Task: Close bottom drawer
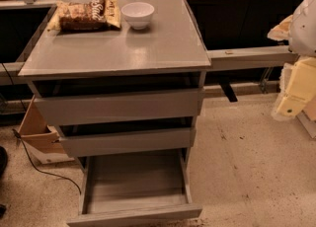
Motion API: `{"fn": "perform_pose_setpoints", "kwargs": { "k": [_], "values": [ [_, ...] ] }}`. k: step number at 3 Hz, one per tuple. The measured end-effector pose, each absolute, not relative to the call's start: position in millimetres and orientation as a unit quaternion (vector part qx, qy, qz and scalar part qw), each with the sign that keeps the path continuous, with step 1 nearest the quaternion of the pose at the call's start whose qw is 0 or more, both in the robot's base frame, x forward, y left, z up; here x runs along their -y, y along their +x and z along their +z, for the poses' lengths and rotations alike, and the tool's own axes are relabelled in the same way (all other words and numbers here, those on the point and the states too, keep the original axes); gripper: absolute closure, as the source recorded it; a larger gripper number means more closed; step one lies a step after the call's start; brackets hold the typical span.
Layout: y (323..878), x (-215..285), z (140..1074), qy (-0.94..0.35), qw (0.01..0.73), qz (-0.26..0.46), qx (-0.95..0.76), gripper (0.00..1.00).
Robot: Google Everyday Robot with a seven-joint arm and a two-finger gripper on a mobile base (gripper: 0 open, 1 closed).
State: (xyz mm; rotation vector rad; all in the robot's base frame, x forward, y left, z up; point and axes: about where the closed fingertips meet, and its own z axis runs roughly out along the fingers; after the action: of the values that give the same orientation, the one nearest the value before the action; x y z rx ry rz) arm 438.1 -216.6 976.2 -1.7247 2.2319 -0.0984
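Gripper (292,103) hangs at three o'clock, right of the grey cabinet (118,48); it stands fully open.
Bottom drawer (136,181) sits pulled far out at six o'clock, under the middle drawer (126,142).

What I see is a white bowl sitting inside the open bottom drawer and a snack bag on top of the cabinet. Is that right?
Not quite. The camera view shows the white bowl on top of the cabinet, beside the snack bag, not inside the open bottom drawer, which looks empty. The gripper is at the right edge, away from the cabinet.
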Motion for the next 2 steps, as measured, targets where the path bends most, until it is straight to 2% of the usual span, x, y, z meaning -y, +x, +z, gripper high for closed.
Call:
{"fn": "perform_pose_setpoints", "kwargs": {
  "k": [1,2],
  "values": [
    [438.1,216.6,976.1,-0.603,0.159,-0.034,-0.781,0.00],
    [434.4,210.5,938.2,-0.606,0.153,-0.027,-0.780,0.00]
  ]
}}
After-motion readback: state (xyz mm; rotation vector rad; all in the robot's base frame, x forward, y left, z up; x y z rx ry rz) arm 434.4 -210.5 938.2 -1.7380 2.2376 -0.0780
